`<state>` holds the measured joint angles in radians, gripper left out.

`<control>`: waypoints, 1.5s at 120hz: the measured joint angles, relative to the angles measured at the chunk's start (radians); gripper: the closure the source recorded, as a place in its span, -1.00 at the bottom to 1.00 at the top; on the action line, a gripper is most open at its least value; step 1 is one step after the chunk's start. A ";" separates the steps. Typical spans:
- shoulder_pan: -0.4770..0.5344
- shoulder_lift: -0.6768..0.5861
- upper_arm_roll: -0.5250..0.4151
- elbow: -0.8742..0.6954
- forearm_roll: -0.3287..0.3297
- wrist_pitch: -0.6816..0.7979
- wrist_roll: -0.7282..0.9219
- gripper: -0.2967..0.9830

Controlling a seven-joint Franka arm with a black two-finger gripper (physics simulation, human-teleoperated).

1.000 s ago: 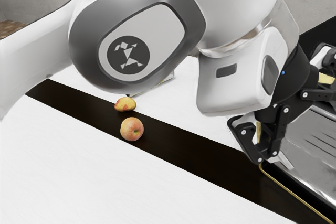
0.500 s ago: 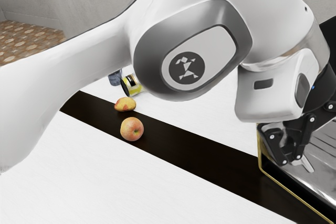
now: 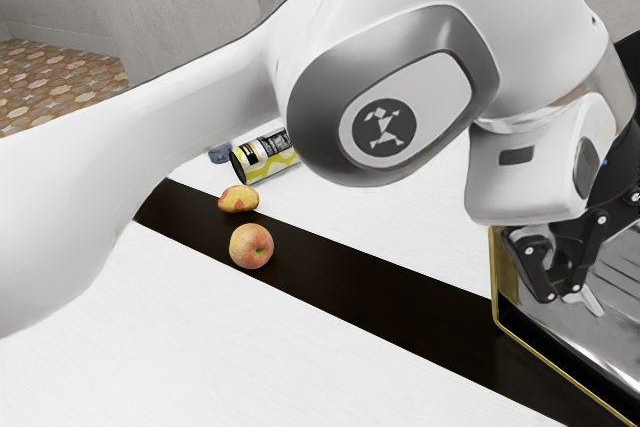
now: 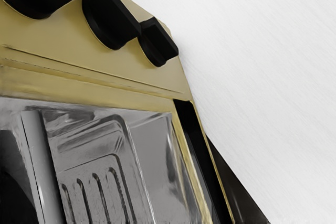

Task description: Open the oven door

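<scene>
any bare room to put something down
Widest: the white countertop on the near side of the flat black strip. The strip is bare between the round reddish apple and gold-edged oven. Crowded: the apple, oblong yellow fruit and yellow-black can cluster; the white robot arm reaches over the oven.

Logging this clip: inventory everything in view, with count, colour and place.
Smooth tabletop: one, white, under the arm
Long band: one, dark brown, across the tabletop
Round apple: one, reddish-yellow, on the band
Oblong fruit: one, yellow-red, beside the apple
Cylindrical can: one, yellow-black-white, lying beyond the fruit
Small object: one, dark blue, beside the can
Boxy oven: one, gold-framed, exterior view's right
Knobs: three, black, on the oven
Floor: one, brown-patterned, background
Walls: grey, background
Jointed arm: one, white-grey, overhead
Pincer: one, black, at the oven
</scene>
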<state>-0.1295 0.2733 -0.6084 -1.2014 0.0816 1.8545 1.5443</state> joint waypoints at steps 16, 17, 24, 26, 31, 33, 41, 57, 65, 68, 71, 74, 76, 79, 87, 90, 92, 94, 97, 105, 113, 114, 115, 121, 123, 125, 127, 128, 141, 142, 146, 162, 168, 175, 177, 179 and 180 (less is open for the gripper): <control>0.008 -0.017 0.012 0.000 0.007 -0.004 0.001 -0.53; 0.009 -0.017 0.014 0.000 0.007 -0.005 0.001 -0.53; 0.014 -0.028 0.022 -0.009 0.008 -0.007 0.002 -0.53; 0.015 -0.033 0.026 -0.012 0.007 -0.008 0.003 -0.53; 0.018 -0.040 0.033 -0.018 0.006 -0.009 0.003 -0.53; 0.019 -0.042 0.037 -0.020 0.006 -0.010 0.003 -0.53; 0.022 -0.047 0.046 -0.034 0.004 -0.011 0.004 -0.53; 0.022 -0.043 0.052 -0.034 0.001 -0.012 0.003 -0.53; 0.022 -0.043 0.053 -0.033 0.000 -0.012 -0.002 -0.53; 0.021 -0.043 0.053 -0.033 0.001 -0.013 -0.005 -0.53; 0.021 -0.042 0.053 -0.032 0.001 -0.013 -0.007 -0.53; 0.021 -0.042 0.053 -0.031 0.001 -0.013 -0.009 -0.53; 0.021 -0.041 0.053 -0.031 0.001 -0.013 -0.010 -0.53; 0.021 -0.039 0.053 -0.031 0.001 -0.013 -0.013 -0.53; 0.021 -0.034 0.053 -0.030 0.002 -0.013 -0.021 -0.53; 0.021 -0.033 0.053 -0.029 0.002 -0.013 -0.023 -0.53; 0.021 -0.032 0.053 -0.029 0.002 -0.013 -0.025 -0.53; 0.021 -0.030 0.053 -0.029 0.002 -0.013 -0.026 -0.53; 0.021 -0.028 0.053 -0.029 0.002 -0.014 -0.029 -0.53; 0.021 -0.022 0.053 -0.029 0.002 -0.014 -0.035 -0.53; 0.021 -0.018 0.053 -0.029 0.003 -0.014 -0.041 -0.54; 0.021 -0.018 0.053 -0.029 0.003 -0.014 -0.042 -0.54; 0.021 -0.018 0.054 -0.028 0.003 -0.014 -0.043 -0.54; 0.021 -0.017 0.056 -0.028 0.003 -0.014 -0.051 -0.55; 0.021 -0.017 0.057 -0.028 0.003 -0.014 -0.054 -0.55; 0.021 -0.017 0.058 -0.028 0.003 -0.014 -0.058 -0.55; 0.021 -0.017 0.059 -0.028 0.003 -0.014 -0.061 -0.54; 0.021 -0.017 0.059 -0.027 0.003 -0.014 -0.063 -0.55; 0.022 -0.016 0.058 -0.027 0.007 -0.016 -0.092 -0.55; 0.022 -0.016 0.058 -0.027 0.007 -0.016 -0.094 -0.55; 0.022 -0.013 0.059 -0.027 0.008 -0.017 -0.102 -0.54; 0.023 -0.005 0.059 -0.029 0.010 -0.019 -0.132 -0.54; 0.024 -0.008 0.060 -0.035 0.010 -0.020 -0.141 -0.54; 0.033 -0.041 0.075 -0.088 0.010 -0.019 -0.152 -0.54; 0.036 -0.070 0.082 -0.130 0.010 -0.014 -0.155 -0.55; 0.037 -0.109 0.090 -0.183 0.010 -0.007 -0.157 -0.54; 0.038 -0.136 0.096 -0.217 0.010 -0.002 -0.159 -0.54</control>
<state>-0.0916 0.1371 -0.5125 -1.4181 0.0915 1.8527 1.3857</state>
